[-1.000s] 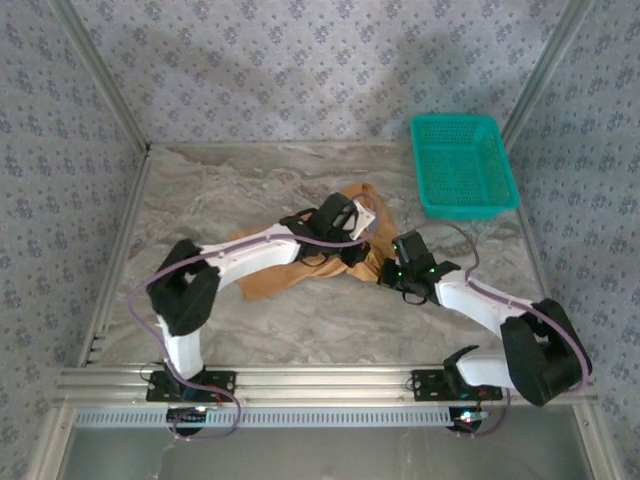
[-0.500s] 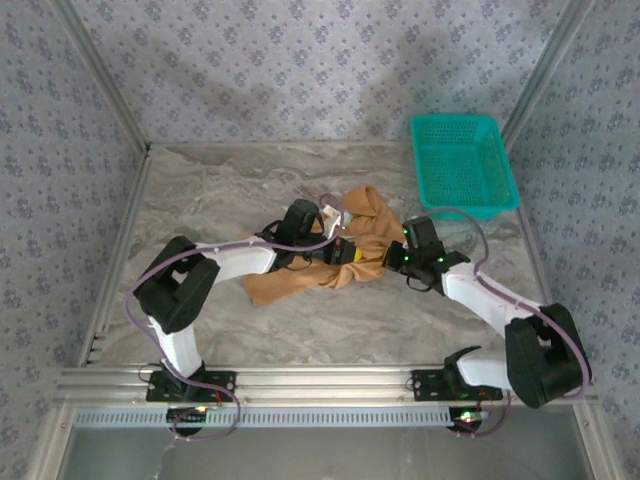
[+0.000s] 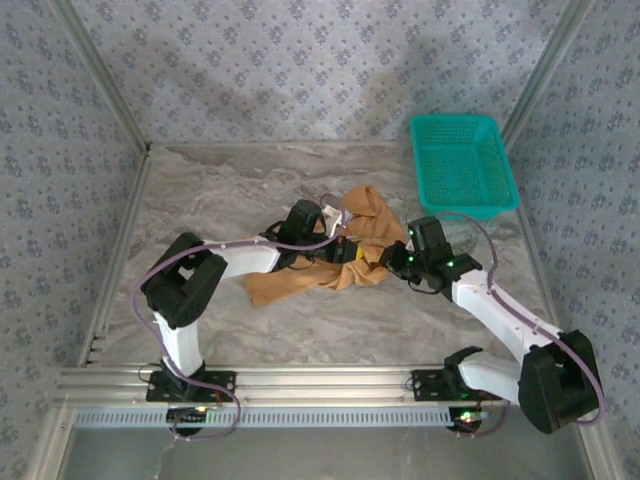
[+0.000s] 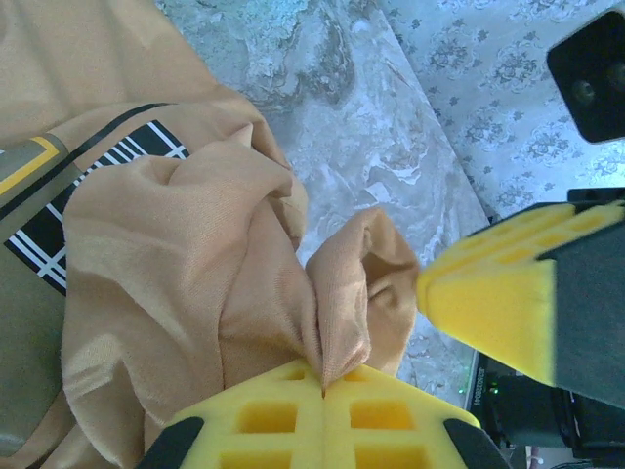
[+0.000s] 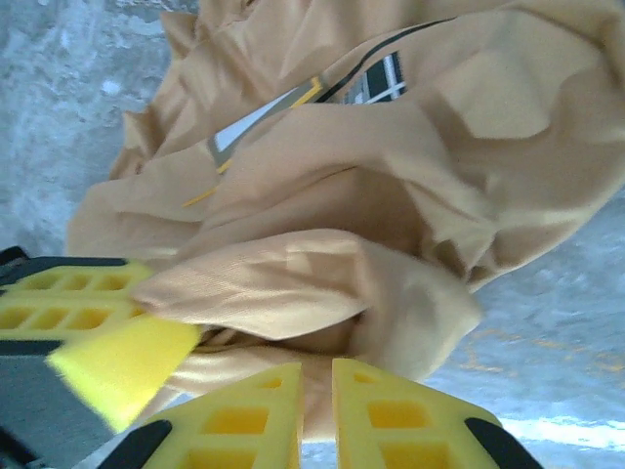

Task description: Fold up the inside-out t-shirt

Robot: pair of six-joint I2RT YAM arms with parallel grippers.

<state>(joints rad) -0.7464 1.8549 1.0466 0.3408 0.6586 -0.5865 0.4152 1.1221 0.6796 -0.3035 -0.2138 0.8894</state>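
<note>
At centre, left tool [image 4: 324, 391] pinching t-shirt [image 4: 176, 293]

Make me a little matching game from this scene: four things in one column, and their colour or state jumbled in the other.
Things:
1. t-shirt
2. basket
3. left gripper
4. table

Descriptions:
A. teal, standing at the far right of the table
B. marbled grey
C. orange-tan, bunched up in the middle
D. jaws shut on a fold of cloth

Pairs: 1-C, 2-A, 3-D, 4-B
</note>
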